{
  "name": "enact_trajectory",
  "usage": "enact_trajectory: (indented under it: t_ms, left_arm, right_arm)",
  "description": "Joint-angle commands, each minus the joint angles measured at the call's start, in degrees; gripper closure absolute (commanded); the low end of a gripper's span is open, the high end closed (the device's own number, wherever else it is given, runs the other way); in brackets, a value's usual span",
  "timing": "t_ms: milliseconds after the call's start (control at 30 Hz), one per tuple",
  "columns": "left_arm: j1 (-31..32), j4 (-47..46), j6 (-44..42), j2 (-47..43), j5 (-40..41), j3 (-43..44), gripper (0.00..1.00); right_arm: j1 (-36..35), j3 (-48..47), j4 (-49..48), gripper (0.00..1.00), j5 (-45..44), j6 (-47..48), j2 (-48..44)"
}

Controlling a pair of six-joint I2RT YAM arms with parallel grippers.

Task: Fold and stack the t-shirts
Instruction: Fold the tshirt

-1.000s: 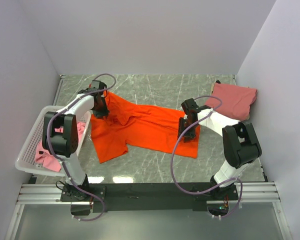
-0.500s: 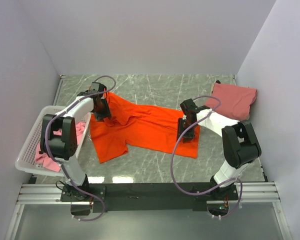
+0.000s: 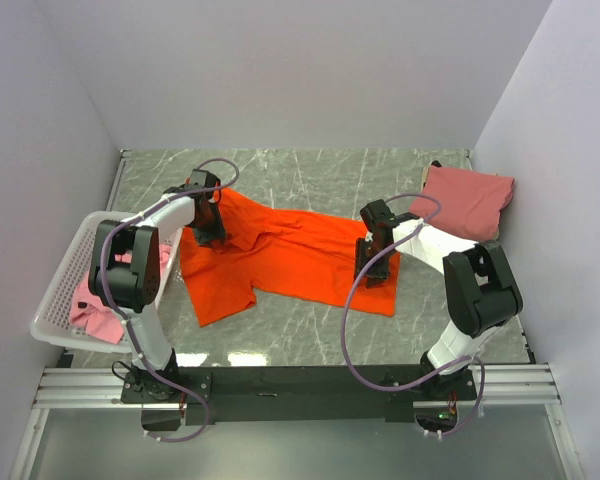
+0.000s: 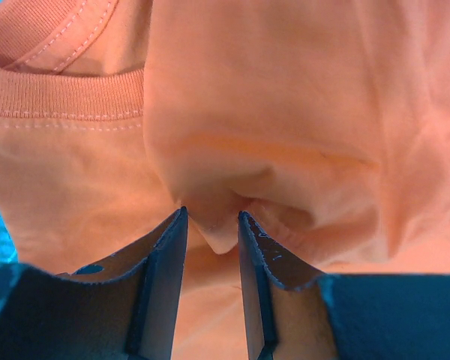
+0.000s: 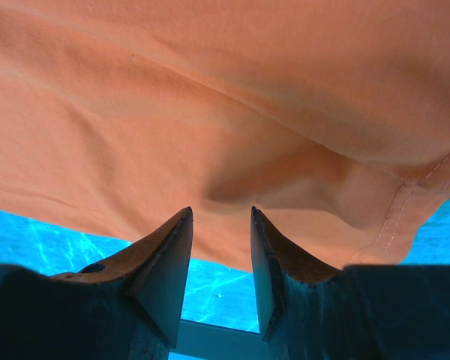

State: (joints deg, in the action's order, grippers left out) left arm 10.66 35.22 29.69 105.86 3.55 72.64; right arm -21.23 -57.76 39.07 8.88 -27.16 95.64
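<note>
A bright orange t-shirt (image 3: 290,258) lies spread and rumpled across the middle of the table. My left gripper (image 3: 213,232) stands low over its back left part, beside the ribbed collar (image 4: 60,94). In the left wrist view the left gripper (image 4: 211,217) is open, and a small peak of orange cloth (image 4: 270,112) stands between its tips, pinched by neither finger. My right gripper (image 3: 372,270) hovers over the shirt's right part near the hem. In the right wrist view the right gripper (image 5: 221,214) is open with orange cloth (image 5: 210,97) just past the tips. A folded salmon-pink t-shirt (image 3: 467,198) rests at the back right.
A white perforated basket (image 3: 55,300) stands at the left table edge with a lighter pink t-shirt (image 3: 98,312) inside. White walls close in the table at the back and on both sides. Purple cables loop from both arms.
The left gripper has opened, coming down to the orange cloth, and has shifted slightly to the right. The right arm has hardly moved.
</note>
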Motion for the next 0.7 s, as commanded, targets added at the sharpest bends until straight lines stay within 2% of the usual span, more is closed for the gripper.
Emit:
enact_trajectory:
  t_ms: [0, 300, 467, 567, 667]
  left_arm:
    - [0.3, -1.6, 0.0, 0.7, 1.8, 0.4, 0.61]
    - [0.6, -2.4, -0.4, 2.6, 2.6, -0.4, 0.66]
    - [0.7, -2.6, -0.7, 3.0, 2.9, -1.1, 0.71]
    - [0.8, -2.3, -1.0, 2.7, 3.2, -1.2, 0.78]
    - [0.8, -1.5, -1.2, 1.3, 3.8, -0.8, 0.89]
  right_arm:
    - [-0.5, 0.2, 0.7, 0.56, -0.4, 0.7, -2.7]
    - [-0.5, -0.3, 1.3, 0.56, -0.6, 0.9, -2.8]
    - [-0.4, -0.5, 1.4, 0.56, -0.6, 1.0, -2.6]
    - [-0.5, -0.5, 1.4, 0.56, -0.5, 1.0, -2.6]
    - [-0.5, -0.6, 1.4, 0.56, -0.4, 0.9, -2.5]
